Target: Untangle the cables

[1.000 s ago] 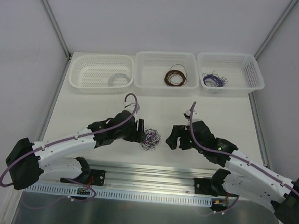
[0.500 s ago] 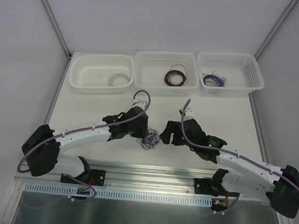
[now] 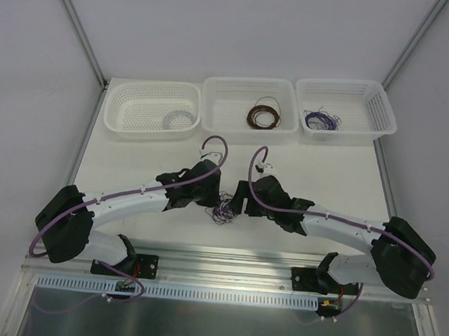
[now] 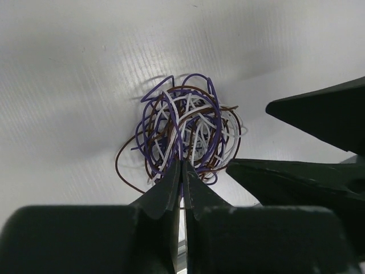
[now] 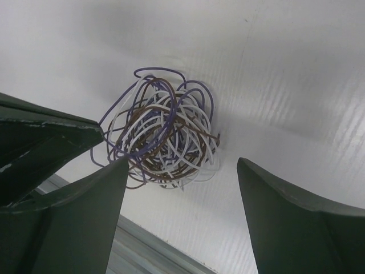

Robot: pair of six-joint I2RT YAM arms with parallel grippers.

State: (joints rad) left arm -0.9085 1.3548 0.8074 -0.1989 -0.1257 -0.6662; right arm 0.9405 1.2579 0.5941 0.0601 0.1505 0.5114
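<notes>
The cables (image 3: pixel 224 210) are a small tangled ball of purple, brown and white wires on the white table between the two arms. In the left wrist view my left gripper (image 4: pixel 182 164) is shut at the near edge of the cables (image 4: pixel 185 128), with a purple strand running into its tips. My right gripper (image 5: pixel 181 171) stands open just short of the cables (image 5: pixel 165 134); one of its fingers (image 5: pixel 102 194) touches the ball's edge. From above, the left gripper (image 3: pixel 216 200) and right gripper (image 3: pixel 237 203) flank the ball closely.
Three white baskets line the far edge: the left basket (image 3: pixel 122 101) holds a white coil (image 3: pixel 179 119), the middle basket (image 3: pixel 214 87) a brown coil (image 3: pixel 263 114), the right basket (image 3: pixel 384 109) loose purple wire (image 3: pixel 321 120). A metal rail (image 3: pixel 227 256) runs just near of the tangle.
My left gripper has closed onto the near edge of the tangle. The right arm has swung left, bringing its open gripper up against the tangle.
</notes>
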